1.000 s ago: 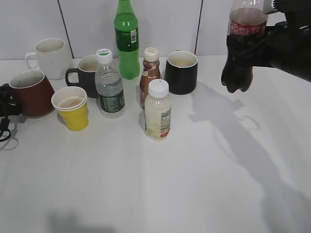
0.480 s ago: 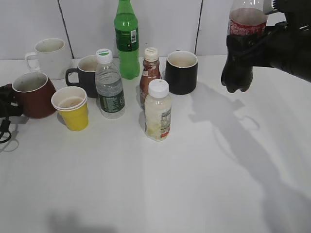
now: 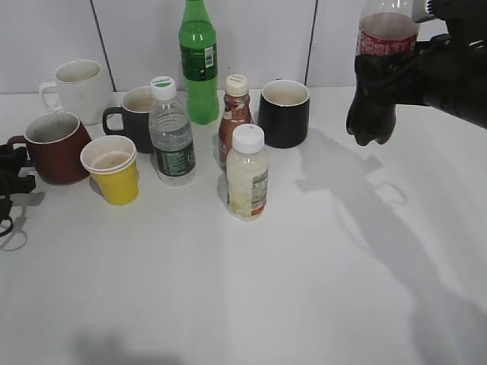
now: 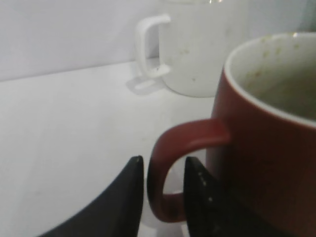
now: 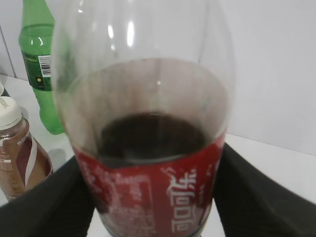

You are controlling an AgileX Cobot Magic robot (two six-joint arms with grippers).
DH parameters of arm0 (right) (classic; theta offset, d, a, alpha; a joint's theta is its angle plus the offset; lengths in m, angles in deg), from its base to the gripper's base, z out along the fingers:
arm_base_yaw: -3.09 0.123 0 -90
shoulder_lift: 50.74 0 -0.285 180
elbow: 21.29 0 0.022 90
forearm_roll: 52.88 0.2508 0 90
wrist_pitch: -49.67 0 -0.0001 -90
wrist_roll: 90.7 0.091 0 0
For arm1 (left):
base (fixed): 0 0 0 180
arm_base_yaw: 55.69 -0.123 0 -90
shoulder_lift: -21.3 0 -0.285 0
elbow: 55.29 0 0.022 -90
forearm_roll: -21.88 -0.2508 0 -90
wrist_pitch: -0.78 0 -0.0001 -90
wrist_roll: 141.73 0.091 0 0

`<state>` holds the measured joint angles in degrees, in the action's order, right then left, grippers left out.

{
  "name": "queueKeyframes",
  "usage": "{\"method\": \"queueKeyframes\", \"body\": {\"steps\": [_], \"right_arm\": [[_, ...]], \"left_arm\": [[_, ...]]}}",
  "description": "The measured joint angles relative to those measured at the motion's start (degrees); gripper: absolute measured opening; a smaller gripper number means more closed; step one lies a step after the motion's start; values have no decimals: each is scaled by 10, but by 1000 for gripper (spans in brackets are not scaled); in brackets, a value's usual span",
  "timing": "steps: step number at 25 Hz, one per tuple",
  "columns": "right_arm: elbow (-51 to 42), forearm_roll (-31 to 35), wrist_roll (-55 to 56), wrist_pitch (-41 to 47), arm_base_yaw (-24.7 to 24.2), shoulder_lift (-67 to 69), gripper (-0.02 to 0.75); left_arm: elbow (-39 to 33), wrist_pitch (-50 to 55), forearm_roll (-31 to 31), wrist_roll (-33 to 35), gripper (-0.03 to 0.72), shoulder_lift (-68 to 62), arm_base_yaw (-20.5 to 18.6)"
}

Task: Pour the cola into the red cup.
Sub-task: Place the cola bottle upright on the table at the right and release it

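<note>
The red cup (image 3: 57, 148) stands at the table's left edge, a wide brownish-red mug with a pale inside. Its handle points left. My left gripper (image 3: 15, 163) is opening round that handle, which shows between the black fingers in the left wrist view (image 4: 163, 160), with the cup body (image 4: 266, 148) to the right. My right gripper (image 3: 380, 84) is shut on the cola bottle (image 3: 384, 34) and holds it upright, high above the table's back right. In the right wrist view the red-labelled bottle (image 5: 153, 187) holds dark liquid between the fingers (image 5: 153, 202). Its neck is out of view.
A white mug (image 3: 76, 90) stands behind the red cup and a yellow paper cup (image 3: 112, 169) right beside it. In the middle stand a black mug (image 3: 133, 114), a water bottle (image 3: 171, 133), a green bottle (image 3: 198, 61), a brown bottle (image 3: 234, 118), a pale drink bottle (image 3: 247, 175) and another black mug (image 3: 284, 112).
The red cup has shifted a little to the right, toward the yellow cup, with my left gripper on its handle. The right arm and cola bottle have not moved.
</note>
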<state>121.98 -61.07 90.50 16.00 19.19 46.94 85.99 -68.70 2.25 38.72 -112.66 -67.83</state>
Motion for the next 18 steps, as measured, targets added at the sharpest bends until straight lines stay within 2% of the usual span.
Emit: {"method": "queueKeyframes", "body": {"steps": [9,14,18], "right_arm": [[0,17,2,-2,0,2,489],[0,91,7,-84,0,61,489],[0,104,11,-152,-1,128,476]], "left_arm": [[-61,-1,13,0,264,52,0],[-126,0,18,0,266,120,0],[-185,0,18,0,266,198,0]]}}
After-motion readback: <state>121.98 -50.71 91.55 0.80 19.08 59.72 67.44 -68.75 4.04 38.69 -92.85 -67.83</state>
